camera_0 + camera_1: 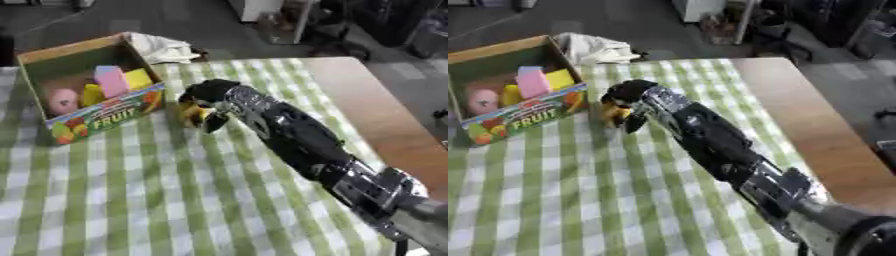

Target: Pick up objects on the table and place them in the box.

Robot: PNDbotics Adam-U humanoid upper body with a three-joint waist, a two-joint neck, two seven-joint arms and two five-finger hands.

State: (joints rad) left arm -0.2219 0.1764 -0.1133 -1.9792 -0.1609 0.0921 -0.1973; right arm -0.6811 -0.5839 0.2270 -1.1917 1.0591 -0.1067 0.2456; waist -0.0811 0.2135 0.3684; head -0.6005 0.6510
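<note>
Plainly, in the left eye view the cardboard box [52,57] with the word FRUIT on its front wall stands at the far left of the bench [385,125], on the green-and-white checked cloth [157,190] that covers most of the bench top. Inside the box lie a pink block [111,81], a yellow block [138,78] just beside it on the side away from the camera's left edge, another yellow piece [92,94] nearer the front wall, and a pink rounded piece [61,100] toward the box's left wall. The right robot hand [210,97] reaches in on a long black arm from the lower right corner and sits just beside the box's right front corner, its fingers curled round a small yellow object [194,116] held just off that corner, outside the box. A white crumpled cloth [162,48] lies behind the box, touching or nearly touching its rear corner. In the right eye view the same layout shows: the yellow object sits under the curled dark fingers [633,122], close to the box's front right corner, and bare wood of the bench shows well to the right of the box. The left robot hand shows in neither view.
</note>
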